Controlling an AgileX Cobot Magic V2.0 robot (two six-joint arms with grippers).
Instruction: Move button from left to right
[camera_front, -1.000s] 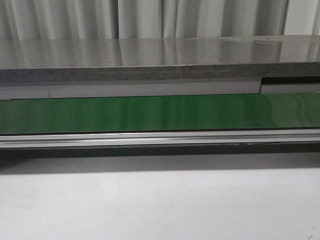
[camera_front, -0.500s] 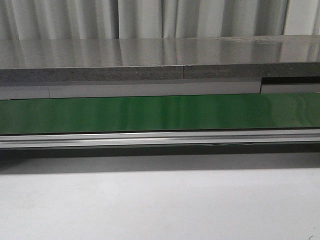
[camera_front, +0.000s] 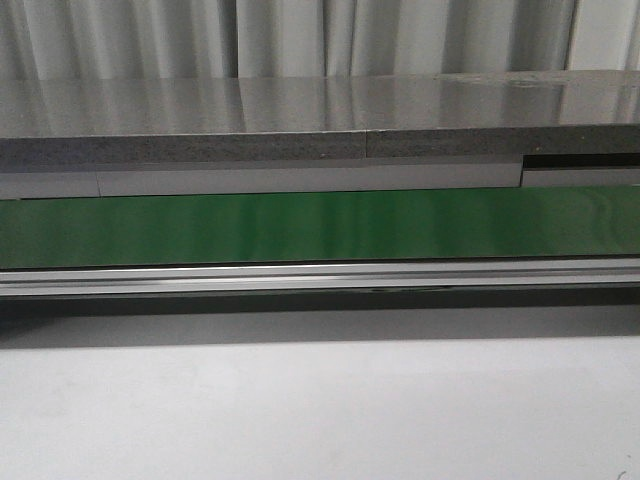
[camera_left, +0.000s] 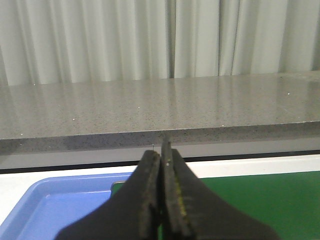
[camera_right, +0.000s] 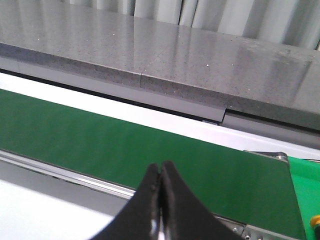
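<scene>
Where the front view is taken, only the green conveyor belt (camera_front: 320, 226), its metal rail (camera_front: 320, 277), the grey stone ledge (camera_front: 300, 120) behind and the white surface (camera_front: 320, 410) in front are seen; neither arm nor the button is shown there. The left tool (camera_left: 161, 150) is seen pressed closed with nothing held, above a blue tray (camera_left: 55, 205) beside the belt. The right tool (camera_right: 160, 170) is likewise closed and empty over the belt, and a small yellow spot (camera_right: 316, 220) at the frame edge cannot be identified as the button.
</scene>
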